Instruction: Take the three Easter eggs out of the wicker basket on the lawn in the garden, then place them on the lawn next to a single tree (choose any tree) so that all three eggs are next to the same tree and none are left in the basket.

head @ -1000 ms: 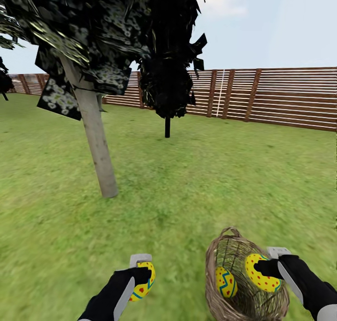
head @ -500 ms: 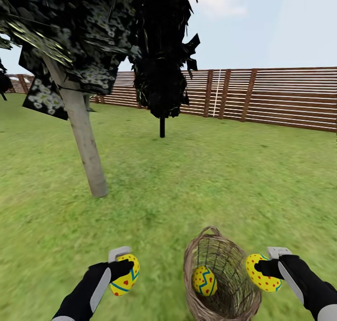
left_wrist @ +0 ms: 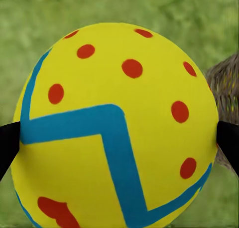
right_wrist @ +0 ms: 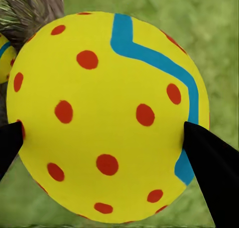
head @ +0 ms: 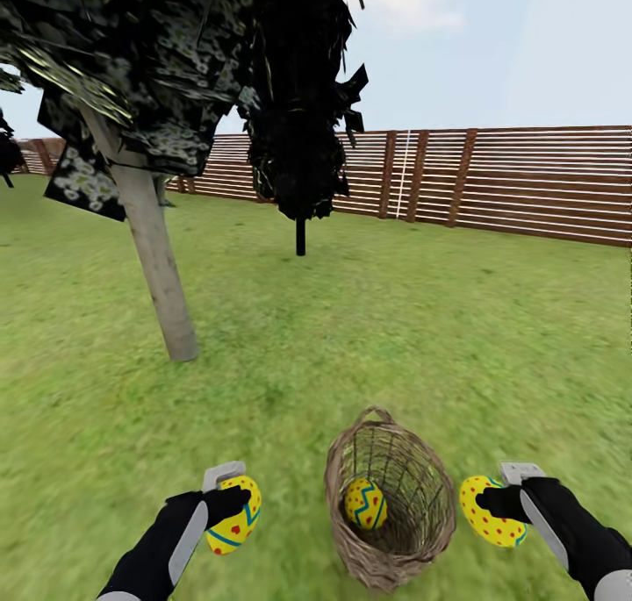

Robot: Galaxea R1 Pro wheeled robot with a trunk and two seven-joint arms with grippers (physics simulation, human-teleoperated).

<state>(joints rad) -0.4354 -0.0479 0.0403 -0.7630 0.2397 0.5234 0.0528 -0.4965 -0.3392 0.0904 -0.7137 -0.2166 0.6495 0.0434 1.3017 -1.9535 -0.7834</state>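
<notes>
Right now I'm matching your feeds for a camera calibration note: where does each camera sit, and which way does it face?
Head view: on the head, facing forward and down over lawn, wicker basket, tree, fence; both arms show.
Left wrist view: by the left tool, facing its egg; black fingertips show.
Right wrist view: by the right tool, facing its egg; black fingertips show.
Shared: both held eggs and basket appear in the head view too.

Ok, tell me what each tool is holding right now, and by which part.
Left tool grips one Easter egg across its sides. Right tool grips a second Easter egg the same way. A third egg lies in the wicker basket.
</notes>
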